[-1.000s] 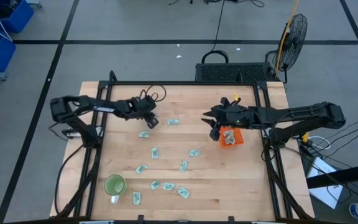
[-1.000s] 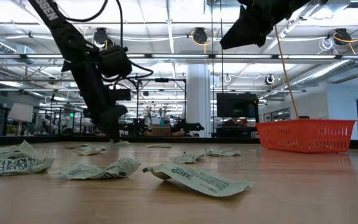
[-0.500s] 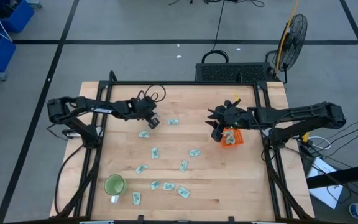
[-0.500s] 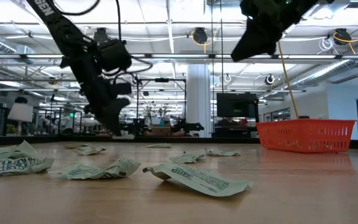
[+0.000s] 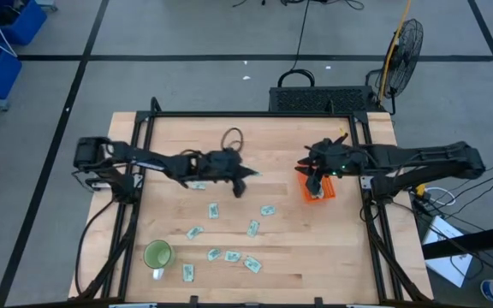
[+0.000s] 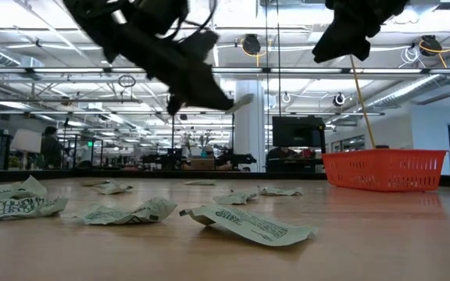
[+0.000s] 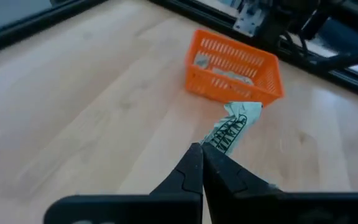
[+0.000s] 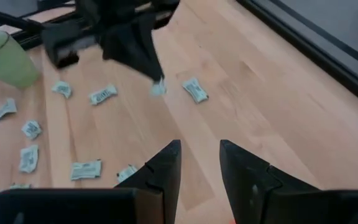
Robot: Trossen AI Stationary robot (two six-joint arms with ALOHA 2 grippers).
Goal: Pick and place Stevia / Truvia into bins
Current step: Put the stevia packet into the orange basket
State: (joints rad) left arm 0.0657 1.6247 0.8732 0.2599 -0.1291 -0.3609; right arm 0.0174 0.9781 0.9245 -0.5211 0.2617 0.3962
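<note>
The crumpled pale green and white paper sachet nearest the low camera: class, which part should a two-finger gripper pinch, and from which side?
Pinch the sachet by its curled-up end, probably coming from above. The rest lies flat on the wooden table, giving no edge; that end lifts off the wood, so a finger could slip beneath.

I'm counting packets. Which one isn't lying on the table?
The sachet pinched in the left gripper, held above the table near the tray. The others lie on the table or in the tray.

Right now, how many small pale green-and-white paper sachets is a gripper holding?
1: the left gripper pinches one sachet above mid-table. The right gripper, open by the bright-orange plastic tray, holds none.
</note>
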